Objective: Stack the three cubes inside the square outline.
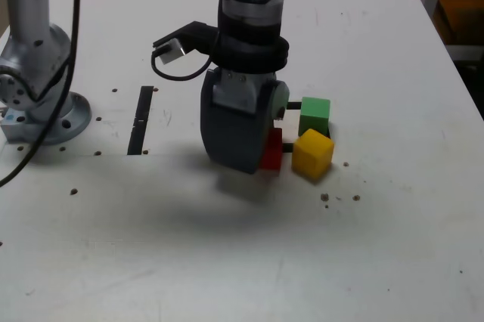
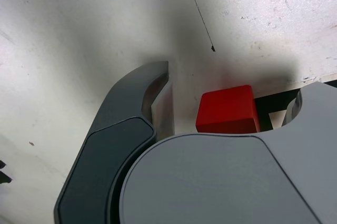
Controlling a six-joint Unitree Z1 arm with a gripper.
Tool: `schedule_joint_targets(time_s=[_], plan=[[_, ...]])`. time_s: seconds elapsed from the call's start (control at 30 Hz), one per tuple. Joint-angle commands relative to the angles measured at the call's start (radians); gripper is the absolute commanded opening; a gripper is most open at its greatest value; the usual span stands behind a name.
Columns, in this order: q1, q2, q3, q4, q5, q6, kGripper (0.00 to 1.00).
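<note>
My gripper [image 1: 257, 162] reaches down to the table with its jaws on either side of the red cube [image 1: 271, 150]. In the wrist view the red cube [image 2: 227, 111] sits between the jaws of the gripper [image 2: 231, 88] with a gap on each side, so the gripper is open and not touching it. The square outline [image 1: 292, 106] of black tape shows only in part behind the gripper; a corner of the square outline [image 2: 274, 101] lies beside the red cube. The green cube [image 1: 314, 114] and the yellow cube [image 1: 312, 153] rest on the table at the outline's right side in the exterior view.
A straight black tape strip [image 1: 141, 119] lies to the exterior view's left of the gripper. The arm's metal base [image 1: 38, 88] stands at the far left with a black cable [image 1: 74, 27] hanging by it. The table's edge [image 1: 446, 42] runs along the right.
</note>
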Motion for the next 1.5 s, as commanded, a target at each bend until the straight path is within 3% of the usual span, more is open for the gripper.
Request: schedule_joint_targets(time_s=[0.0, 0.37, 0.6, 0.77, 0.97, 1.13, 1.47], plan=[[0.001, -0.002, -0.003, -0.005, -0.003, 0.0, 0.83], [-0.01, 0.031, -0.017, -0.032, -0.011, 0.0, 0.8], [-0.01, 0.022, 0.026, -0.057, -0.027, 0.0, 0.63], [-0.01, 0.032, 0.02, -0.06, -0.017, 0.0, 0.59], [0.0, 0.035, 0.023, -0.05, -0.007, 0.0, 0.41], [0.002, 0.042, -0.004, -0.028, 0.018, 0.0, 0.38], [0.007, 0.073, -0.087, 0.033, 0.14, 0.015, 0.36]])
